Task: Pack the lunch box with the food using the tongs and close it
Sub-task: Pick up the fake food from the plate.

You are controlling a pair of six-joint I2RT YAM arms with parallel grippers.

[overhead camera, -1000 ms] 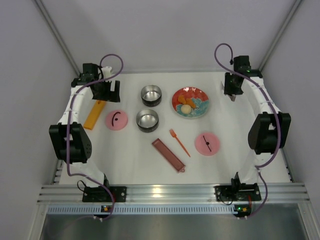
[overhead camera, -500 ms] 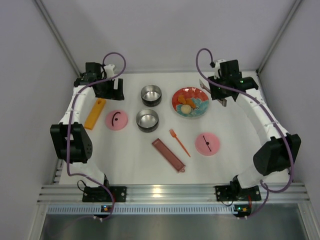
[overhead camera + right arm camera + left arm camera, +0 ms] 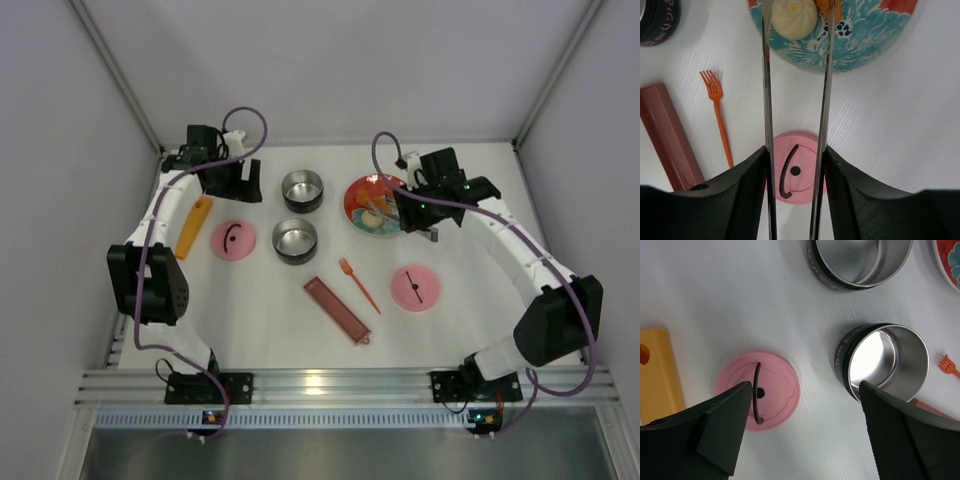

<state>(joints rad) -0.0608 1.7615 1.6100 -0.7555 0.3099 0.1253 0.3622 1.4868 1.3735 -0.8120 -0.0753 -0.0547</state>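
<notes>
Lunch box first: its two small round stainless-steel tins, the far tin (image 3: pixel 302 190) and the near tin (image 3: pixel 296 240), stand open and empty, one behind the other, left of centre toward the table's far edge. One round pink lid (image 3: pixel 232 240) lies toward the left edge. A second pink lid (image 3: pixel 415 288) lies toward the right.

My right gripper (image 3: pixel 796 150) is clenched on the long thin silver metal tongs (image 3: pixel 766 100). Their arms reach over the red-and-blue patterned plate (image 3: pixel 865 42) and bracket the pale tan round ball (image 3: pixel 792 15). One arm crosses an orange-brown fried chunk (image 3: pixel 827 5).

I'd lower squarely and squeeze gently, since a round ball will likely squirt out of slim arms, and I'd keep that chunk out of the pinch. My left gripper (image 3: pixel 805 390) hangs spread wide and empty above the left lid.

The table (image 3: pixel 260 310) is white and matte, with plain pale walls around it and a metal rail (image 3: pixel 340 380) along the near edge. An orange plastic fork (image 3: pixel 358 284) and a long dark-red tray (image 3: pixel 336 309) lie mid-table, and a flat orange bar (image 3: pixel 193 226) lies by the left edge.
</notes>
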